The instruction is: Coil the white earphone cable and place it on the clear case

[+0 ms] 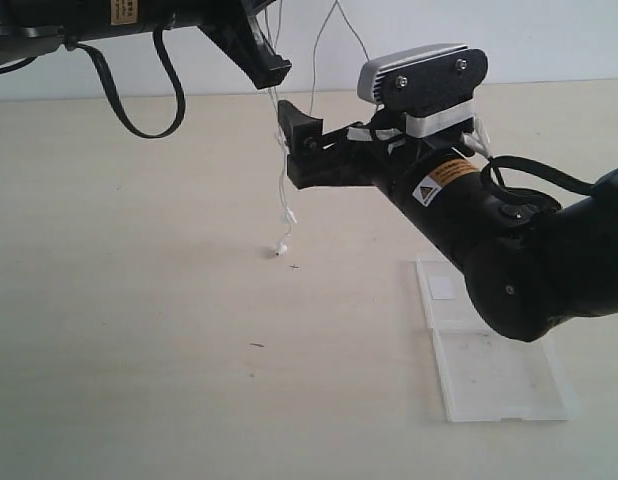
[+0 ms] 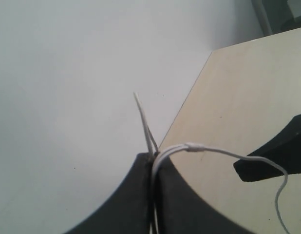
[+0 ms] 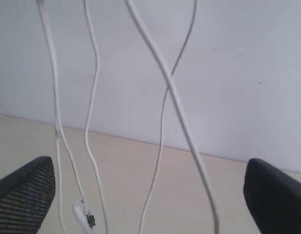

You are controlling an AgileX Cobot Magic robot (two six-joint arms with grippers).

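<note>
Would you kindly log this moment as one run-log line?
left claw: shut on white earphone cable | right claw: open beside hanging cable | clear case: on table, no cable

Exterior: raised, looking across the table [image 1: 139, 300].
Left wrist: close-up past the left gripper [image 2: 154, 158].
Right wrist: low, facing the wall [image 3: 238, 48].
Shared: the white earphone cable [image 1: 283, 200].

Bright, even light, faint shadows (the white earphone cable [image 3: 183, 122] looks soft up close).

cable: white earphone cable [image 1: 283, 185] thin, pinched in my left gripper [image 1: 276, 72]; strands dangling; earbud [image 1: 282, 247] down at the table [image 1: 139, 300] | case: clear case [image 1: 499, 375] lying open flat, well apart
</note>
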